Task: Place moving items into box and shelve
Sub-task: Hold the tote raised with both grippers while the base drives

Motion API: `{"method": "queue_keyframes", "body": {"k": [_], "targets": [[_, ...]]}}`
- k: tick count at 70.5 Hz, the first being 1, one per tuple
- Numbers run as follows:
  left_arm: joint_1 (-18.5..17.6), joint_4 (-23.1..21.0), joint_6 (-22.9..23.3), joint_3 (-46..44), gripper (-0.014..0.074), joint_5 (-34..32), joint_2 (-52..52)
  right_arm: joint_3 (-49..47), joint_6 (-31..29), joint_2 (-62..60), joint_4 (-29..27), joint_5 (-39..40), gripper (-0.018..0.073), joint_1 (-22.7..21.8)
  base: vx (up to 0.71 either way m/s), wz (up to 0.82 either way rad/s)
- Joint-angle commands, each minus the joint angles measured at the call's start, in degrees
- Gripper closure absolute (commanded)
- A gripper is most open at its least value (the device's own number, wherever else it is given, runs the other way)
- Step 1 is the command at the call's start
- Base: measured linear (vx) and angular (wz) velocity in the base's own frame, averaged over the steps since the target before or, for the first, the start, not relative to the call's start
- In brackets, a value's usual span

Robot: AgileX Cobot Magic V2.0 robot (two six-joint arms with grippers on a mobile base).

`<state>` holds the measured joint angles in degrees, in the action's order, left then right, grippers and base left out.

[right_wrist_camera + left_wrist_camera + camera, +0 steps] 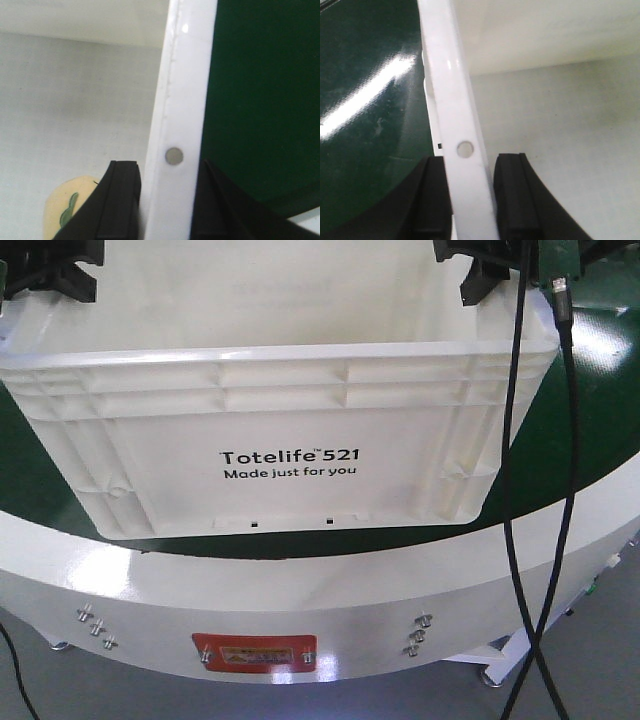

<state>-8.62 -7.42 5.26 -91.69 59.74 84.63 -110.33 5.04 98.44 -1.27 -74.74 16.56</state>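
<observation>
Left tool (470, 172) and right tool (167, 177) each clench a rim of the white "Totelife 521" crate (290, 410); the yellow bun (60, 209) lies inside, beside the right tool.

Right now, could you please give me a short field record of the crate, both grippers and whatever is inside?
Box: large white ribbed plastic crate, printed "Totelife 521", on dark green surface
Left gripper: closed on crate's side rim
Right gripper: closed on opposite side rim
Inside: pale yellow rounded soft item with green marking, on crate floor, partly hidden
Other items: none visible
</observation>
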Motion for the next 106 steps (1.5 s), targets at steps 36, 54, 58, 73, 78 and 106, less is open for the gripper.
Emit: {"method": "queue_keyframes", "body": {"k": [36,54,58,73,78,106], "targets": [[-0.27,-0.46,-1.61,-2.06,0.0613,-6.58,-2.89,-2.41,-0.9,-4.02,0.49,4.41,0.0571,-0.28,-0.13,0.3],[-0.27,-0.46,-1.61,-2.06,0.0613,-6.58,-2.89,-2.41,-0.9,-4.02,0.49,4.41,0.0571,-0.28,-0.14,0.58],[-0.27,-0.46,-1.61,-2.06,0.0613,-6.58,-2.89,-2.41,-0.9,-4.02,0.49,4.41,0.0571,-0.28,-0.15,0.6],[-0.27,-0.46,-1.61,-2.06,0.0613,-6.51,-2.89,-2.41,-0.9,-4.02,0.49,4.47,0.0571,-0.28,-0.15,0.58],[-0.27,-0.46,-1.61,-2.06,0.0613,-6.51,-2.89,-2.41,-0.9,-4.02,0.49,4.47,0.0571,-0.28,-0.14,0.54],[-0.27,-0.46,-1.61,-2.06,0.0613,-6.51,-2.89,-2.41,-0.9,-4.02,0.55,4.46,0.0571,-0.28,-0.13,0.53]]}}
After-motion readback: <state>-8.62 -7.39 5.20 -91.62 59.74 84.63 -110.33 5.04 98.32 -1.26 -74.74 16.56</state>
